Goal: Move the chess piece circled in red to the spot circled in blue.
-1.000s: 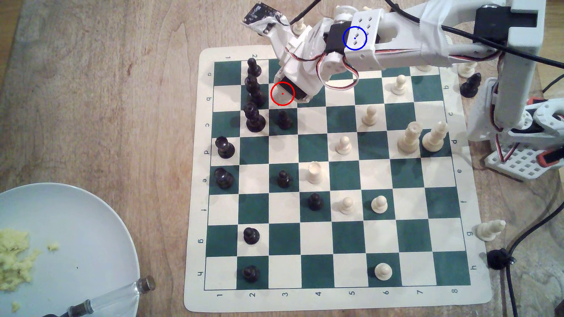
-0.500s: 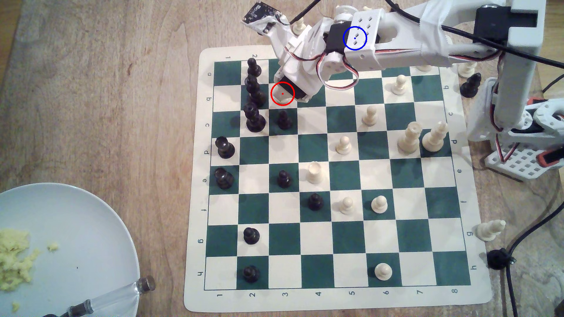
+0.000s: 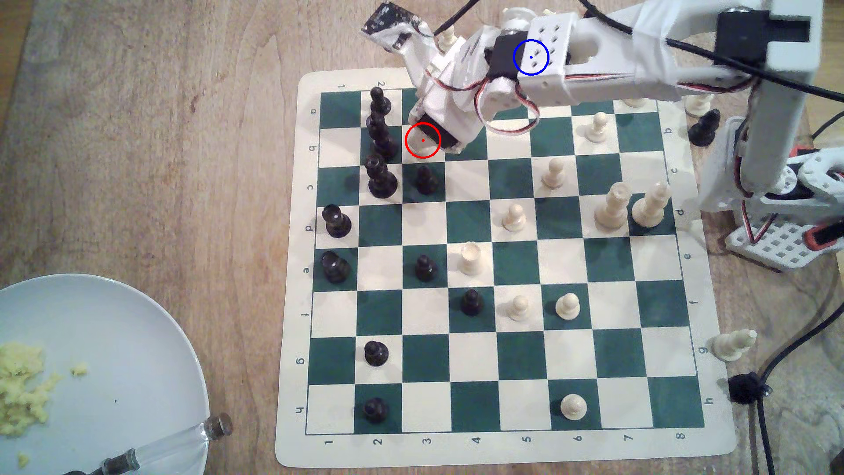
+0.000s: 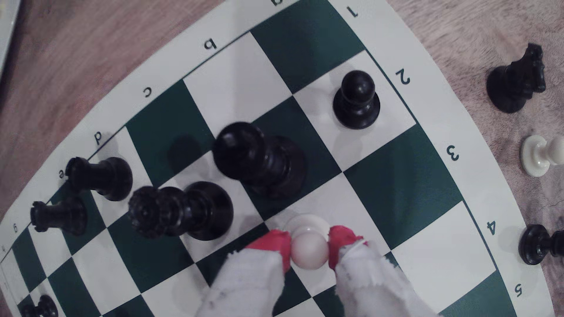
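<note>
The chess piece point(image 4: 309, 222), a cream-white pawn, stands on a white square in row b, column 3. My gripper point(image 4: 309, 243) is shut on its ball head, with a red-tipped finger point(image 4: 274, 242) pressed against each side. In the exterior view the gripper point(image 3: 429, 137) sits over the red ring point(image 3: 423, 140) and hides most of the pawn. The spot, a blue ring point(image 3: 530, 57), is drawn over my own wrist just past the board's far edge, so the surface under it is hidden.
Tall black pieces point(image 4: 259, 158) point(image 4: 183, 211) stand close beside the held pawn, and a black pawn point(image 3: 425, 180) is one square nearer. A white pawn point(image 4: 538, 155) and black knight point(image 4: 515, 82) lie off the board point(image 3: 475, 450). A plate point(image 3: 114, 347) sits at the exterior view's lower left.
The upper arm links have shifted very slightly. The gripper stays at the red ring, closed around the pawn.
</note>
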`<state>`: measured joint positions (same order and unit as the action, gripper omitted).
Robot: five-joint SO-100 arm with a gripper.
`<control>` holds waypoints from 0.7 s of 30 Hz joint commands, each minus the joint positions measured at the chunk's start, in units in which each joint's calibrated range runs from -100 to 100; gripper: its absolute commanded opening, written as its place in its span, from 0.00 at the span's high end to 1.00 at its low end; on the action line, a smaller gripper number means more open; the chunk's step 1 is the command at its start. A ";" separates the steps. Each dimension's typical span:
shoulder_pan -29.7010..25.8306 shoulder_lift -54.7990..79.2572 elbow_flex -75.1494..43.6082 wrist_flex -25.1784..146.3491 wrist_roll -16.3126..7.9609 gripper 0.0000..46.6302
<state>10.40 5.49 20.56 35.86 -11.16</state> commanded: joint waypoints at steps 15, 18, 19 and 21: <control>9.90 -35.71 17.88 3.29 2.93 0.96; 13.03 -37.15 22.69 3.29 4.93 0.96; 13.89 -37.32 23.77 3.29 5.42 0.96; 15.06 -37.92 25.50 3.21 6.15 0.96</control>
<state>22.49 -27.44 44.24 38.96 -6.67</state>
